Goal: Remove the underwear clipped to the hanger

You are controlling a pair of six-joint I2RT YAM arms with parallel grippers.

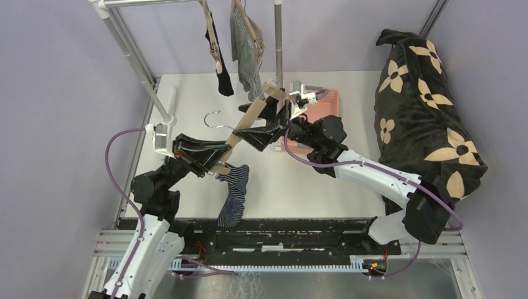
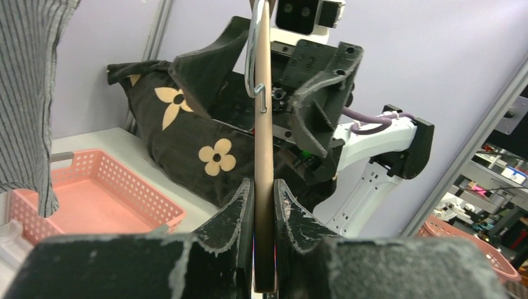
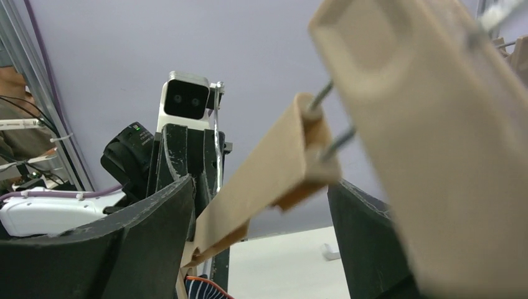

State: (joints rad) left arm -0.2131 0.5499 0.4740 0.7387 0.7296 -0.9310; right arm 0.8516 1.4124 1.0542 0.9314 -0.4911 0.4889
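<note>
A wooden hanger (image 1: 249,118) slants above the table, and my left gripper (image 1: 215,163) is shut on its lower end. In the left wrist view both fingers (image 2: 244,205) press the hanger's bar (image 2: 264,143). A navy underwear with white stripes (image 1: 235,192) hangs clipped at that lower end, and its edge shows in the right wrist view (image 3: 198,290). My right gripper (image 1: 266,121) is open around the hanger's upper part; a wooden clip (image 3: 274,174) lies between its spread fingers (image 3: 155,230). A black underwear (image 1: 221,76) and a grey striped underwear (image 1: 248,53) hang on the rack.
A pink basket (image 1: 325,104) sits behind the right gripper. A large black cushion with tan flowers (image 1: 423,112) fills the table's right side. The rack's metal posts (image 1: 278,43) stand at the back and at the left (image 1: 140,68). The hanger's metal hook (image 1: 213,118) points left.
</note>
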